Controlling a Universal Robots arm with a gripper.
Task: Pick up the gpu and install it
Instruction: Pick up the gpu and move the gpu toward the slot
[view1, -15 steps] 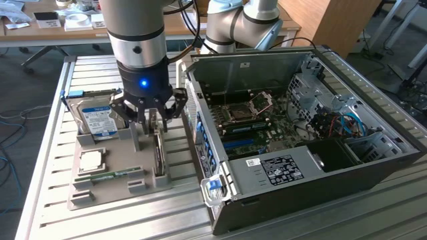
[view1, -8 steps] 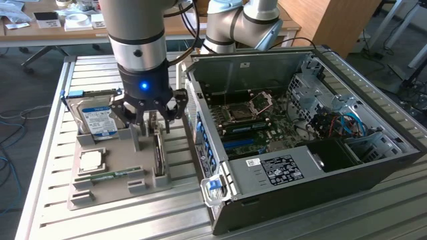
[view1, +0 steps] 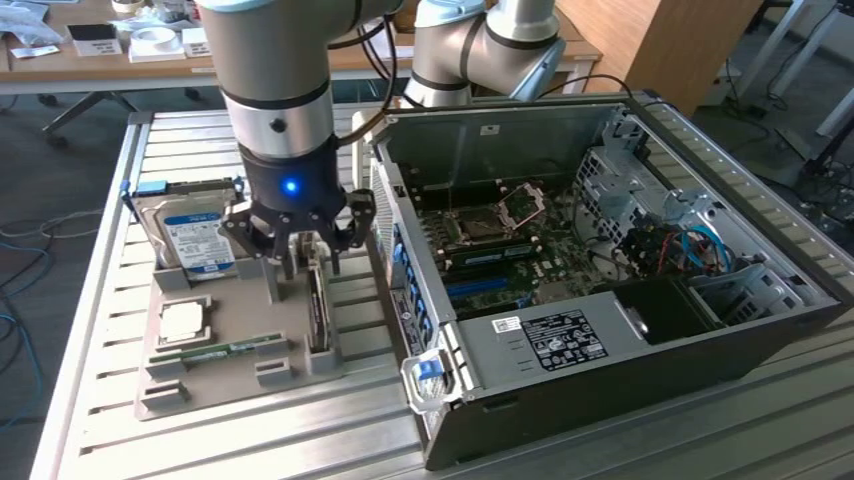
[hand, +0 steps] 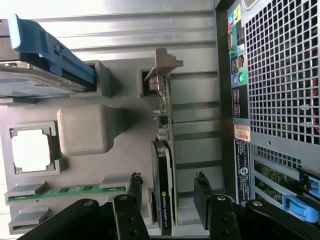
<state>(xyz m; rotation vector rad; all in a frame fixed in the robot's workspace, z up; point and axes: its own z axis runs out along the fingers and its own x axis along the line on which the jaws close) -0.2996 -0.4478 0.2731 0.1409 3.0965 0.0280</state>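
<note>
Gripper (view1: 303, 258) hung low over the grey holder (view1: 227, 300) on the slatted table (view1: 94, 380), at the exterior view's left of the open case (view1: 601, 400).

Jaws were spread and gripped nothing. In the wrist view the two fingers (hand: 134, 186) stood one on each side of the gpu (hand: 164, 197). A gap showed on both sides, so there was no contact.

The gpu stood on its long edge in a slot of the holder, along the side nearest the case. The fingers flanked its black cooler end, and the silver bracket (hand: 167, 60) was at the opposite end. My reading: the card stood upright so both broad faces were free for a pinch, and the slot kept the thin board from tipping. The fingers were set across the card's thickness, which suits closing onto the faces rather than the edges.

Other parts sat apart from the gripper. The hard drive (view1: 194, 235) stood upright at the holder's far side. The CPU (view1: 183, 318) lay flat in its own recess, and the memory stick stood on its long edge in slotted supports. Probably each had its own seat so one could be taken without disturbing the rest.

The case lay on its side with the panel off and the motherboard (view1: 514, 255) facing up, presumably so the slots could be reached from above. With the gpu seated in the holder, I judged the pick-up not yet made and installation not begun.
</note>
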